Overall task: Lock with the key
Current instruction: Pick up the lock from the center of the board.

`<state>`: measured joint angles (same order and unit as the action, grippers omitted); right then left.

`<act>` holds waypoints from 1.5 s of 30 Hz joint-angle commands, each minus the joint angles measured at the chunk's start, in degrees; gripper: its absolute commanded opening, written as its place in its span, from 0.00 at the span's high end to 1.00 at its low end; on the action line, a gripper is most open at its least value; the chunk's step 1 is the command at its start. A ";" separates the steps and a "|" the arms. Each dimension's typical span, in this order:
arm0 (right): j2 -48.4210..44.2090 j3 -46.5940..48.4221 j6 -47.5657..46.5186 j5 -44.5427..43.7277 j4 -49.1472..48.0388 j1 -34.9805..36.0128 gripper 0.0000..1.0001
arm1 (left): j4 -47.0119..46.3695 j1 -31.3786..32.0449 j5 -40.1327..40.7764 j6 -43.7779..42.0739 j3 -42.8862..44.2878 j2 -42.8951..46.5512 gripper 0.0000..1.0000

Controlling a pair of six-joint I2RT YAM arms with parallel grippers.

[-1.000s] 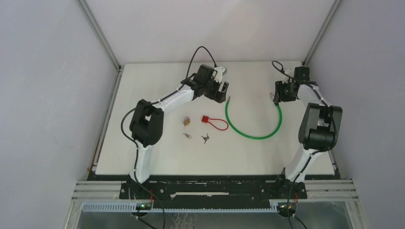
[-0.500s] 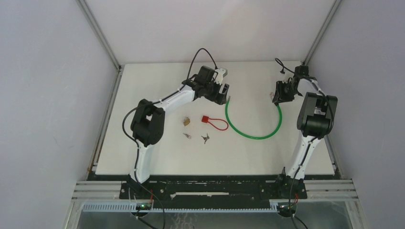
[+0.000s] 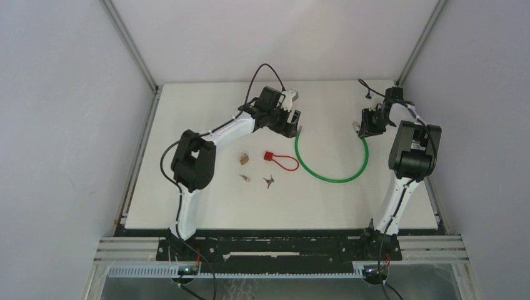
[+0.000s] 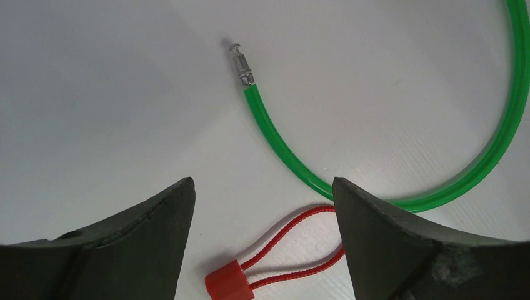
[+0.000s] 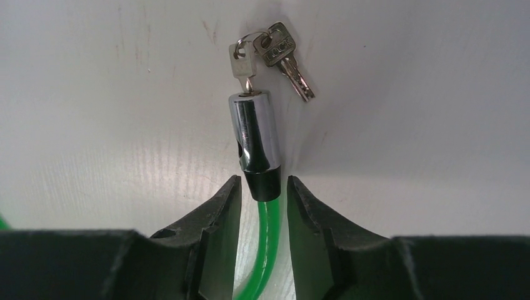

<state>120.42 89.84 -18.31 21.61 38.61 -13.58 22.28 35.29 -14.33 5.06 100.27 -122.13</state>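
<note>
Green cable [image 3: 331,178] in U-curve on white desk [image 3: 206,125], both ends toward far edge. Chrome lock barrel [image 5: 253,131] on cable's right end. Key [image 5: 242,62] seated in barrel keyhole; second key [image 5: 284,56] on same ring, flat on desk. Right fingers [image 5: 219,212] set close either side of black collar [image 5: 261,184] just below barrel; clamped or not, cannot tell. Left fingers [image 4: 150,225] spread wide, holding nothing, above cable's metal pin end [image 4: 240,59] and red cord loop [image 4: 228,282]. Pin end well apart from barrel. Brass padlock [image 3: 244,160] and loose keys [image 3: 269,182] near red loop.
</note>
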 commanded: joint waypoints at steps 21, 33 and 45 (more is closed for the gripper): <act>-5.40 -7.20 -3.64 -6.36 -9.41 3.38 0.85 | 0.13 1.51 1.97 2.44 1.67 -1.27 0.19; -10.23 -8.37 -2.15 -3.42 -9.87 3.40 0.96 | 6.42 3.35 4.56 1.80 14.28 -11.44 0.32; -11.95 -8.37 -2.16 -0.40 -8.54 3.34 0.97 | 11.41 5.54 12.85 1.06 22.54 -16.52 0.51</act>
<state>112.53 81.01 -21.39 18.50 30.72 -10.35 31.31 39.66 -5.65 6.61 117.69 -137.86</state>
